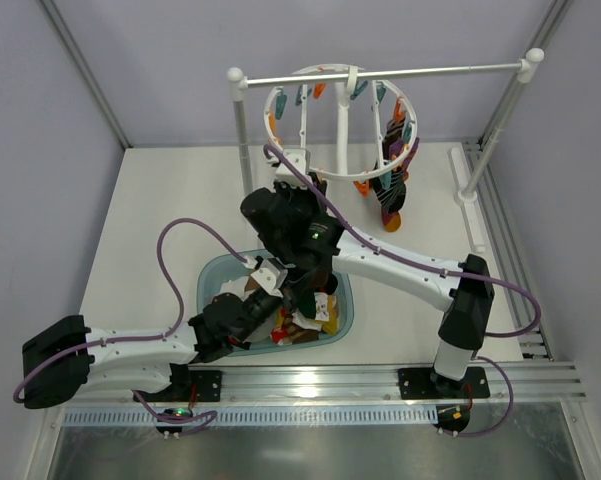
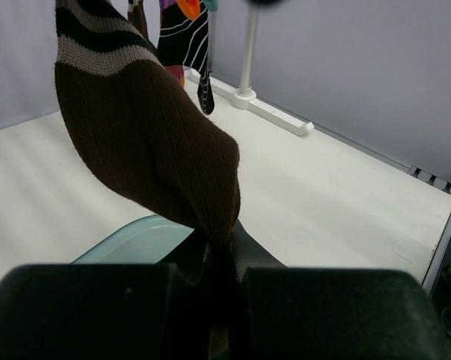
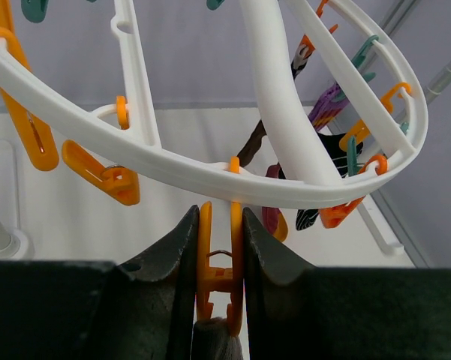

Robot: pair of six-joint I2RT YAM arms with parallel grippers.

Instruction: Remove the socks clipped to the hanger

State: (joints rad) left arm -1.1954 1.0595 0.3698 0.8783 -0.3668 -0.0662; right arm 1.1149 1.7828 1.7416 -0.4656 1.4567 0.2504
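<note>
The right gripper [image 3: 220, 219] pinches an orange clip [image 3: 219, 274], the left gripper [image 2: 222, 259] clamps the brown sock [image 2: 142, 142]; pulling before it opens could drag the hanger [image 3: 157, 161].

Two white arms [image 1: 390, 262], black joints [image 1: 470, 310], looping purple cables [image 1: 165, 250].

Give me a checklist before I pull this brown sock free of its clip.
1. Left gripper shut on the brown sock: ok.
2. Right gripper squeezing the orange clip from both sides: ok.
3. Clip has let go of the sock: cannot tell.
4. Teal bin under the arms for the drop: ok.
5. Other socks on the hanger clear of the pull: cannot tell.
</note>
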